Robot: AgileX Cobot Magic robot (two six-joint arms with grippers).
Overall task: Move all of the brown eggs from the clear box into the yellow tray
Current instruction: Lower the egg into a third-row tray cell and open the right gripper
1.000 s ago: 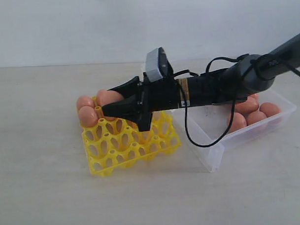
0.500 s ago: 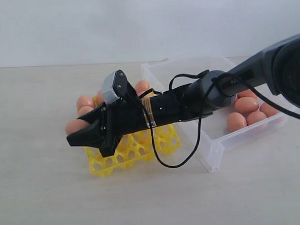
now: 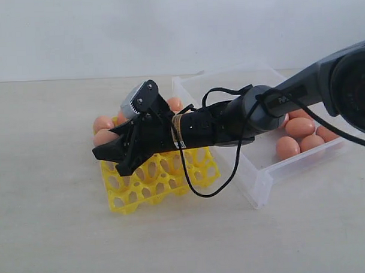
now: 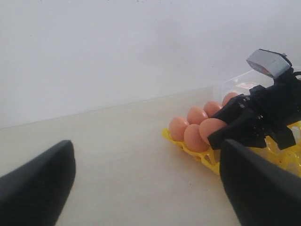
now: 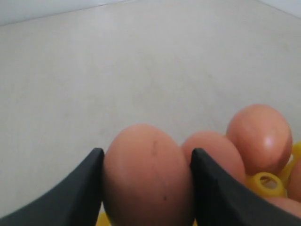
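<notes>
Presently the black right gripper (image 3: 109, 153) is clamping a smooth orange-brown oval egg (image 5: 148, 174), hovering it over the bright yellow openwork plastic tray (image 3: 153, 184) beside seated eggs (image 4: 188, 133), likely seeking a free cup, while more eggs (image 3: 299, 127) are lying in the clear plastic box (image 3: 256, 180).

Smooth brown eggs (image 3: 299, 127) lie in the clear box (image 3: 259, 185) (several in the yellow tray (image 3: 145, 183)).

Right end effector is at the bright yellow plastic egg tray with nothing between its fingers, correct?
No. The right end effector grips a smooth orange-brown oval egg, as the right wrist view shows; it is at the bright yellow plastic egg tray.
</notes>
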